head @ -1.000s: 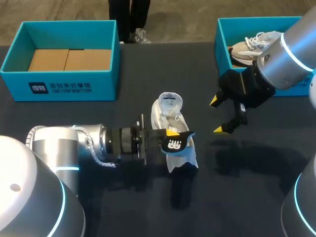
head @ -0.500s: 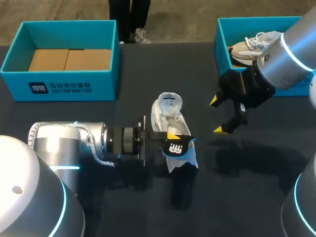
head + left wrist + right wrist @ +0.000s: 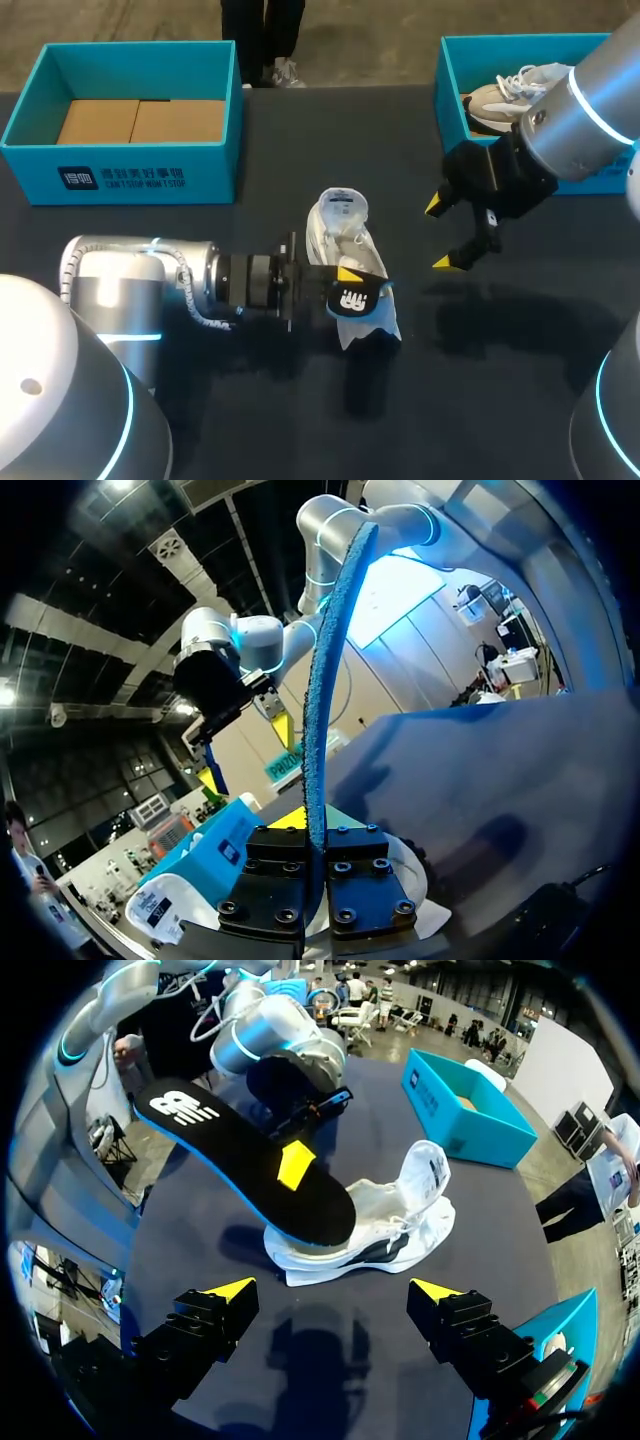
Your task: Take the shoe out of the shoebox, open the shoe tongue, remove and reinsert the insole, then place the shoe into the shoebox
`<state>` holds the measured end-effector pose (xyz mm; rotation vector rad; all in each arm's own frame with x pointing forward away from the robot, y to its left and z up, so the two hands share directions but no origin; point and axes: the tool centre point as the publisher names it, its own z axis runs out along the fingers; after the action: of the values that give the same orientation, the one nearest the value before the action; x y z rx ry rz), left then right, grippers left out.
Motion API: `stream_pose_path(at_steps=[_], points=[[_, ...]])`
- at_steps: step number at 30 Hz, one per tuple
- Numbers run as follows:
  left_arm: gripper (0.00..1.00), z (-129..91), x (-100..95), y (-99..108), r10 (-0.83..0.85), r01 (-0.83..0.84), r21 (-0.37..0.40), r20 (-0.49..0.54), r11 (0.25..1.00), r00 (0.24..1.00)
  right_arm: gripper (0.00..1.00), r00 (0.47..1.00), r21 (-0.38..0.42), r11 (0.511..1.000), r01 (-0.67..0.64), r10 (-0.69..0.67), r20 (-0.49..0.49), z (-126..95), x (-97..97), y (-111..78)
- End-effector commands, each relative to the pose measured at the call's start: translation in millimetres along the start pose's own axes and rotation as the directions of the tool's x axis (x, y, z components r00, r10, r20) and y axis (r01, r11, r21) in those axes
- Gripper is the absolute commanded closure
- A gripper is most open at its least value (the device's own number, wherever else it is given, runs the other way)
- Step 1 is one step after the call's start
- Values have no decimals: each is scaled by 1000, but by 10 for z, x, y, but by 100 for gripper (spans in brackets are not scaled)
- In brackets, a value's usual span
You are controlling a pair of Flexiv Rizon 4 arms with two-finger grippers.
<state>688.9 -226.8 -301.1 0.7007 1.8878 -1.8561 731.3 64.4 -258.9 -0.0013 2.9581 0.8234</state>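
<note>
One blue shoebox [image 3: 120, 178] holds brown cardboard [image 3: 140, 120], the other box [image 3: 500, 40] a tan shoe [image 3: 500, 100]; the white shoe [image 3: 345, 245] lies on the table [image 3: 480, 400], left gripper [image 3: 348, 285] pinching a thin black insole [image 3: 357, 298], right gripper [image 3: 443, 235] spread wide.

Insole [image 3: 352, 297] over shoe [image 3: 340, 235], shoebox [image 3: 120, 180] behind left

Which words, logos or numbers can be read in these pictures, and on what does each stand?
On the left shoebox, front wall: white emblem and lines of print, too small to read surely.
On the insole: a white emblem, no readable words.
On the shoe tongue: a label, too blurred to read.
</note>
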Motion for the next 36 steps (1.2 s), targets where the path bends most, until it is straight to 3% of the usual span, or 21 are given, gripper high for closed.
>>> stream_pose_path(at_steps=[1,36], points=[[100,21,14,79,1,-1,1,-12,1000,1000,0,1000,0,1000,1,-1,0,13,-6,-1],[100,28,28,401,49,-47,-88,12,995,999,0,1000,0,1000,1,-1,0,13,-6,-1]])
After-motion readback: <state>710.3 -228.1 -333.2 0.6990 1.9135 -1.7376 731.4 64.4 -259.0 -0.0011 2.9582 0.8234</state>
